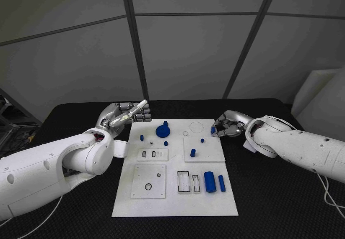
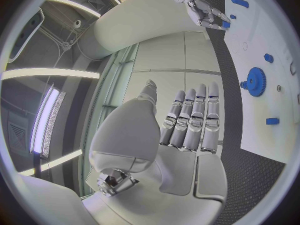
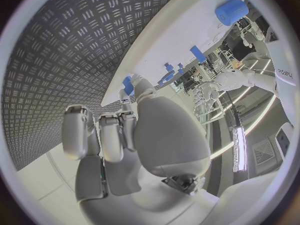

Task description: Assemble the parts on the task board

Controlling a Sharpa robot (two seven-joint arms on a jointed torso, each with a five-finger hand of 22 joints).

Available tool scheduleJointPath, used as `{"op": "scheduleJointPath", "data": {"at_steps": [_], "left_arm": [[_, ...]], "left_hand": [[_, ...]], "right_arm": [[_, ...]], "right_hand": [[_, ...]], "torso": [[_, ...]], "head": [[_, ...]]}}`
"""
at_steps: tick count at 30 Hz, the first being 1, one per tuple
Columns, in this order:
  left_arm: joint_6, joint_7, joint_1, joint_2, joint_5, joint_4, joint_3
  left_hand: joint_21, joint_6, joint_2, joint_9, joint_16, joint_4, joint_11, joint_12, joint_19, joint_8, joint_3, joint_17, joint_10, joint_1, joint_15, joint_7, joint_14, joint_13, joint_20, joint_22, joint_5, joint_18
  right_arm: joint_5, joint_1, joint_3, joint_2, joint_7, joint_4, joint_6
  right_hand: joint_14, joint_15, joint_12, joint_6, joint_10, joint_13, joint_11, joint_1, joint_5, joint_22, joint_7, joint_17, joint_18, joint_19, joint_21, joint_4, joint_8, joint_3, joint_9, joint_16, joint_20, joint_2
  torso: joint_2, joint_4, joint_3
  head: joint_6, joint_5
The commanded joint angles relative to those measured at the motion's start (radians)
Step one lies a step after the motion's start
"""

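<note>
**Board centred on the black desk, right hand at a small part**

Grey panelled walls stand behind the black desk (image 1: 273,199) I am working over, and the white task board (image 1: 176,204) lies in its middle, long side running away from me.

My right hand (image 1: 229,124) sits at the board's far right edge, its fingers (image 3: 128,130) curled in around a small blue part (image 1: 214,130); the right wrist view shows that piece at the fingertips, apparently pinched. My left hand (image 1: 128,115) hovers off the board's far left corner, holding nothing, its fingers (image 2: 194,117) straight and lying side by side, clear of every part.

On the board I count one blue gear (image 1: 163,131) at the far end, one thick blue cylinder (image 1: 209,181) near me, and one thin blue pin (image 1: 221,183) just beside it. Several small blue pegs stand between them; I cannot count those surely.
</note>
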Motion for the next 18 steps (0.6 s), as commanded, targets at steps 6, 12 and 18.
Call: {"op": "scheduleJointPath", "data": {"at_steps": [6,12,18], "left_arm": [[0.007,0.006,0.001,0.002,-0.006,-0.002,0.001],[0.008,0.006,0.001,0.002,-0.006,-0.004,0.001],[0.008,0.005,0.001,0.001,-0.006,-0.004,0.001]], "left_hand": [[-0.004,0.000,0.008,0.000,-0.006,0.000,0.004,-0.006,-0.004,-0.004,-0.003,0.002,-0.004,-0.003,0.004,0.007,-0.001,0.000,0.004,-0.001,-0.004,-0.020],[-0.004,0.000,0.008,0.000,-0.006,0.000,0.004,-0.006,-0.004,-0.004,-0.003,0.002,-0.004,-0.003,0.004,0.007,-0.001,0.000,0.004,-0.001,-0.004,-0.020],[-0.004,0.000,0.008,0.000,-0.007,0.000,0.004,-0.007,-0.004,-0.004,-0.004,0.002,-0.004,-0.003,0.004,0.008,-0.001,0.000,0.004,-0.001,-0.004,-0.020]], "right_arm": [[-0.007,0.001,0.000,0.005,-0.004,-0.002,-0.011],[-0.007,0.001,0.000,0.007,-0.009,-0.004,-0.020],[-0.005,0.001,0.000,0.009,-0.005,-0.003,-0.047]], "right_hand": [[0.089,-0.007,0.008,0.012,0.042,0.175,-0.010,-0.007,-0.007,0.034,0.000,0.192,-0.003,0.010,0.004,0.005,0.006,0.008,0.000,0.001,0.001,0.016],[0.089,-0.009,0.009,0.020,0.044,0.176,-0.012,-0.012,-0.006,0.037,-0.003,0.194,-0.004,0.012,0.005,0.009,0.008,0.013,0.000,0.002,-0.001,0.024],[0.090,-0.024,0.016,0.066,0.050,0.184,-0.030,0.010,-0.041,0.044,-0.024,0.198,-0.005,0.017,0.009,0.003,0.026,0.055,0.005,0.003,-0.012,0.061]], "torso": [[0.000,-0.0004,-0.0002],[0.000,0.0008,-0.0004],[0.000,0.0006,-0.0005]], "head": [[-0.001,-0.003],[-0.002,-0.004],[-0.003,-0.003]]}}
